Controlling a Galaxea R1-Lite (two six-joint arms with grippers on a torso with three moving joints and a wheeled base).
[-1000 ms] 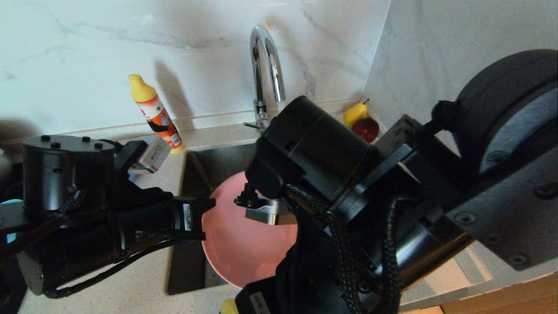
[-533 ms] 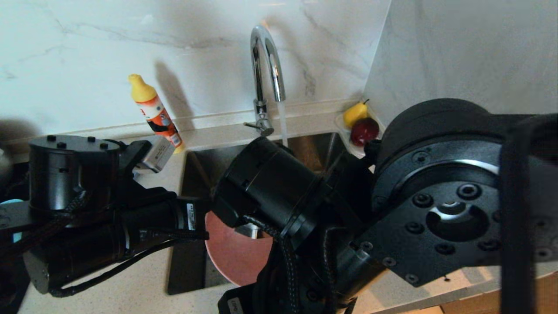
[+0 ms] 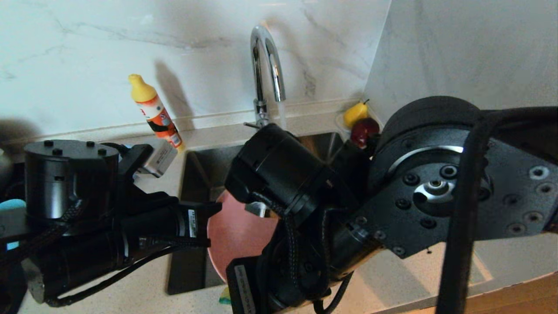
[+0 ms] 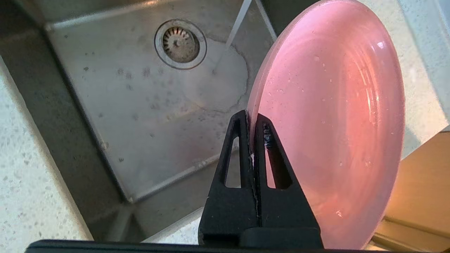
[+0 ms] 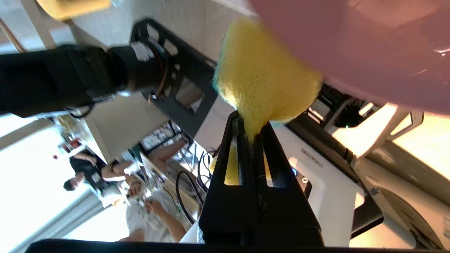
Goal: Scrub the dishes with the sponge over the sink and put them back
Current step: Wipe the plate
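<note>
The pink plate (image 3: 235, 235) hangs tilted on edge over the sink (image 3: 196, 174), its wet face showing in the left wrist view (image 4: 334, 116). My left gripper (image 4: 250, 117) is shut on the plate's rim, coming in from the left side of the basin. My right gripper (image 5: 251, 123) is shut on the yellow sponge (image 5: 263, 80), which presses against the plate's underside (image 5: 351, 42) near its edge. In the head view my right arm hides that gripper and much of the plate. A thin stream of water (image 4: 232, 38) falls from the tap (image 3: 266, 65) onto the basin floor beside the drain strainer (image 4: 180, 43).
A yellow-capped orange bottle (image 3: 154, 111) stands in front of the back wall, left of the sink. A pear (image 3: 355, 112) and a red apple (image 3: 365, 130) sit in the back right corner. Something light blue (image 3: 11, 205) shows at the far left edge. Speckled counter (image 4: 24, 175) surrounds the basin.
My right arm has swung down and leftward across the view, now covering more of the pink plate. The left arm and plate have barely shifted.
</note>
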